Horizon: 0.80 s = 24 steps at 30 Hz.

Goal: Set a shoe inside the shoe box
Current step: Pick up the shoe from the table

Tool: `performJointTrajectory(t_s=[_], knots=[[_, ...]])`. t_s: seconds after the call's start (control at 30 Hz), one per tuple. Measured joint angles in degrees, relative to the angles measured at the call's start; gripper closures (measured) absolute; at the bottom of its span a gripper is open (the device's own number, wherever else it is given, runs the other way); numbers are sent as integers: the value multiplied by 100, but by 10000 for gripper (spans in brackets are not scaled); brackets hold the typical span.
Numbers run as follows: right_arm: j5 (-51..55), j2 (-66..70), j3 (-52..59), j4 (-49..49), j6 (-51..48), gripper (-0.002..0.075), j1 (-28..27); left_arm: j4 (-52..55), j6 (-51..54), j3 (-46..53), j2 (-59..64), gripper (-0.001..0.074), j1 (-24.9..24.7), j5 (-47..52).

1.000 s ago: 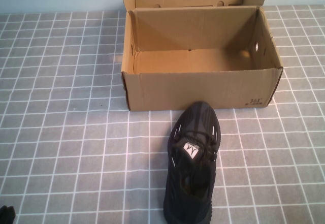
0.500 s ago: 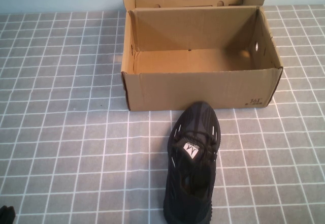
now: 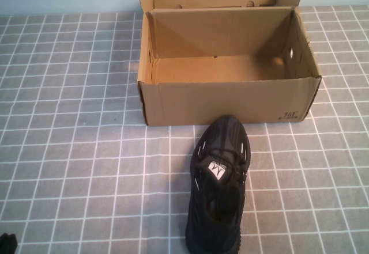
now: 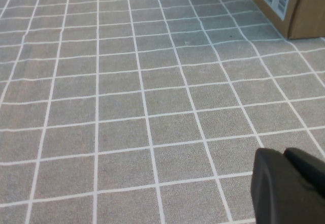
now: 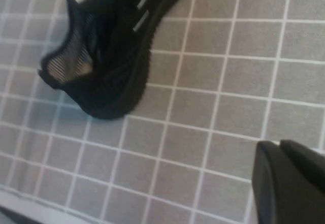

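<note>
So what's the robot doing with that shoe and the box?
Nothing is being handled yet. The black shoe lies on the checked table, its toe pointing at the open cardboard shoe box just beyond it. The box has nothing in it. The left gripper hangs shut over bare table at the near left, away from the shoe. The right gripper is shut too, hovering close to the shoe's heel without touching it. So the shoe is not yet picked up.

No change was seen between the earlier pictures and now: nothing was moved, shifted, added or taken away anywhere in the high view.
</note>
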Motion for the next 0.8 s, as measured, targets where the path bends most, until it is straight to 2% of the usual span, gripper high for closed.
performJointTrajectory(t_s=[0.17,0.27,0.47,0.67,0.8], knots=[[286,1282,-838,-149,-420,742,52,0,0,0,0,736,0,0],[300,1893,-1309,-176,-492,742,386,0,0,0,0,736,0,0],[249,2965,-2224,-347,-637,742,1909,0,0,0,0,736,0,0],[131,3977,-3115,-1164,-674,742,3623,0,0,0,0,736,0,0],[67,4658,-3567,-1747,-678,689,4270,0,0,0,0,736,0,0]])
